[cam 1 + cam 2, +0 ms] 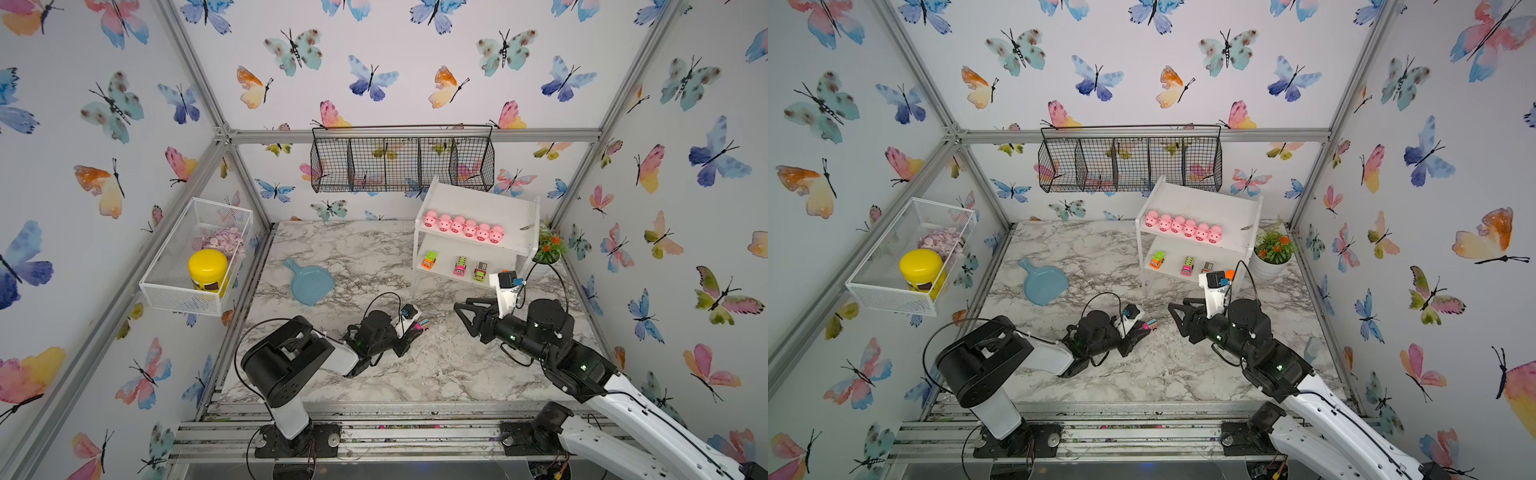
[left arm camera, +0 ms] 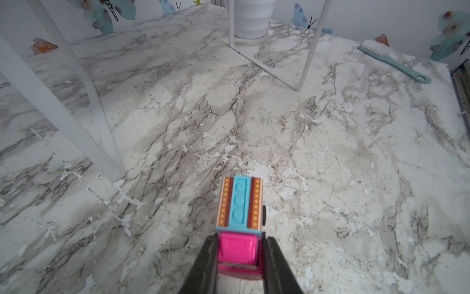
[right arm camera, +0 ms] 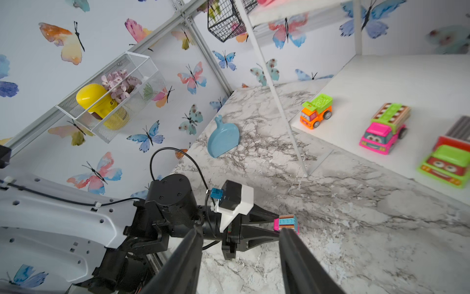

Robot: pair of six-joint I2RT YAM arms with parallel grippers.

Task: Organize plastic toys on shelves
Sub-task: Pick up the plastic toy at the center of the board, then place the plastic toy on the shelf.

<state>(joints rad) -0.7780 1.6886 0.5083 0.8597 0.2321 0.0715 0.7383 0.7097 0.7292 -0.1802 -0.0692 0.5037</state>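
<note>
- My left gripper (image 2: 240,238) was pinching the pink-cab truck (image 2: 239,203) by the cab, with one black finger (image 2: 207,257) on each side.
- That truck had a glossy hot-pink cab. Its box bed had a turquoise studded strip down the middle, flanked by brown and orange bands with diamond marks. One black wheel showed on one side.
- The truck was low on the marble tabletop (image 1: 374,257), in front of the shelf unit (image 1: 478,199) and well apart from it. Both top views showed this (image 1: 423,323) (image 1: 1150,323). I couldn't tell whether the wheels touched the surface.
- My right gripper (image 3: 239,230) had its jaws spread with nothing between them. It was aimed at the left gripper and the truck, close by but not touching.
- On the upper board, six pink pigs (image 1: 463,226) stood in one tight row, snouts facing out.
- On the lower board were three trucks, spaced apart:
  - an orange truck with a green bed (image 3: 316,114)
  - a pink truck with a green ladder top (image 3: 384,131)
  - a red and green truck (image 3: 445,163), blurred at the frame edge
- The blue dustpan (image 1: 309,282) lay flat on the tabletop, to the left of the shelf unit.
- The teal brush (image 2: 394,61) lay on the tabletop near the wall.
</note>
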